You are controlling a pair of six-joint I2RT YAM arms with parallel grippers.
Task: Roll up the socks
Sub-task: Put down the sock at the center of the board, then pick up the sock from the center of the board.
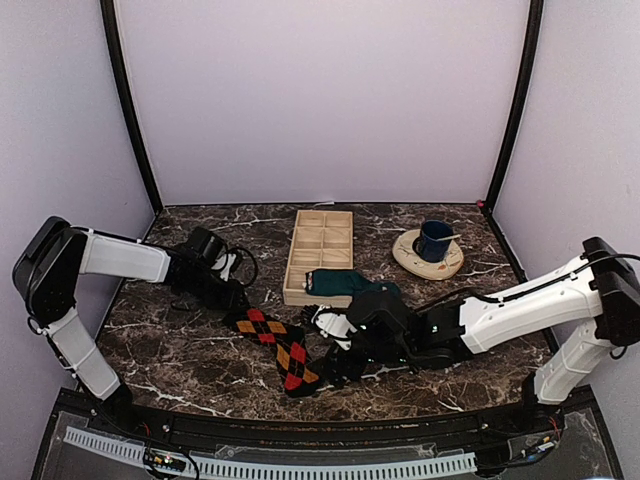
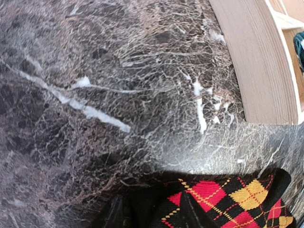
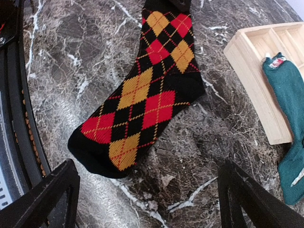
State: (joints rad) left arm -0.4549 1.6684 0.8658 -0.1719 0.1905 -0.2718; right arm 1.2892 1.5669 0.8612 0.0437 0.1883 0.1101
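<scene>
Dark marble table, lilac walls. Argyle sock lies flat with its long axis diagonal: cuff at left tool, toe just ahead of right tool. Right tool is released and empty. Left tool is partly open. Green sock is draped over the edge of wooden tray, near the right arm. Mug is well apart and not in the way.

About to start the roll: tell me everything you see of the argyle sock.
The argyle sock is black knit fabric with red and orange diamonds. It lies flat and unrolled, diagonally on the marble table, toe toward the near edge, cuff toward the wooden tray without touching it. The left gripper sits at its cuff; contact is unclear. The open right gripper hovers near the toe, not touching.
</scene>
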